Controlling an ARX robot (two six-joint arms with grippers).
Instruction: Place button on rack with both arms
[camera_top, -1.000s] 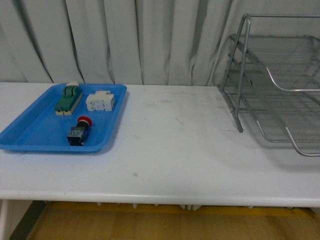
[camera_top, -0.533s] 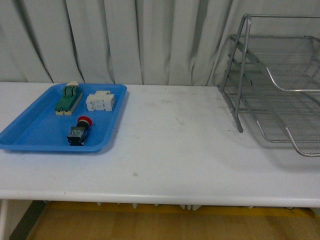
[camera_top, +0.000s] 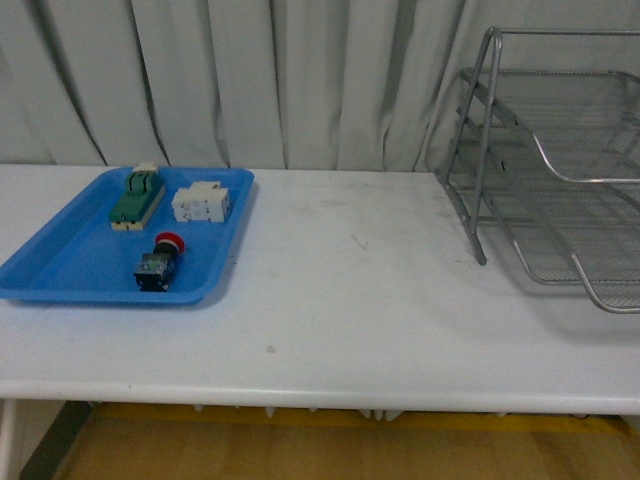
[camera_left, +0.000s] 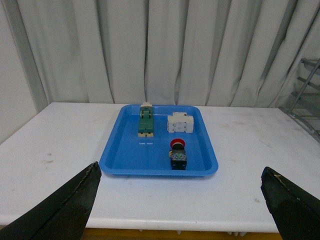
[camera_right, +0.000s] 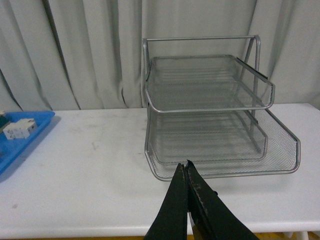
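Front view: long white table, pale grey curtain behind. At the left end sits a flat blue plastic tray. In it, nearest the front edge, lies a small push-button w/ a round red cap on a dark blocky body, on its side, cap pointing to the back. Behind it are a green-topped cream block and a white blocky component, side by side. A big silver three-tier wire-mesh rack stands at the right end, well apart from the tray. No arms in shot.

Left wrist view: left gripper has its black fingers spread wide, nothing between them, well short of the tray. Push-button lies in the tray, untouched.

Right wrist view: right gripper has its dark fingers pressed together, holding nothing, facing the rack from the table's front edge. All the tiers I can see look bare. Tray corner and white component show at one side.
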